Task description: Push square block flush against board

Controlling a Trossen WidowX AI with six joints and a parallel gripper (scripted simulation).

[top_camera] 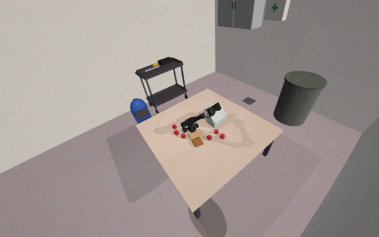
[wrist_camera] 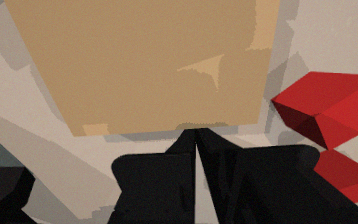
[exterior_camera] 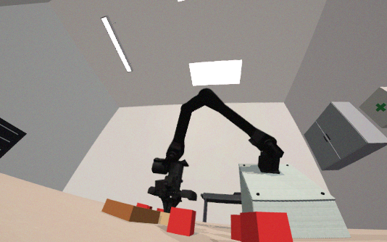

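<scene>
Square block of thick brown wood (top_camera: 196,142) (exterior_camera: 132,213): locate at far left of the group in the exterior view, flat on the pale wooden desk (top_camera: 206,170) (exterior_camera: 44,203). In the wrist view: not visible.

Next to the right: flat light-tan wooden board (top_camera: 196,135) (exterior_camera: 164,218) (wrist_camera: 165,65), close against the block or touching; contact along one whole side not confirmable. Note placement between block and end effector (top_camera: 191,131) (exterior_camera: 167,211) (wrist_camera: 193,125). For the coming push, read the order as end effector, board, block. Probable direction: away from the black arm's mount, through the board, toward the block. Long axis of board: not determinable, far end cut off in the wrist view. Only one arm present; no choice of nearer hand.

End effector: black, fingers together, nothing clamped, tips low at the board's near edge. Touch or slight gap at the tips: cannot tell.

Further right in the exterior view: red cube (top_camera: 209,138) (exterior_camera: 182,221), partly masking the board; then pale green angular mount (top_camera: 218,118) (exterior_camera: 294,217). Treat edge alignment of block and board as unverified, too small from above. Push low and square; off-centre pressure liable to rotate the board.
</scene>
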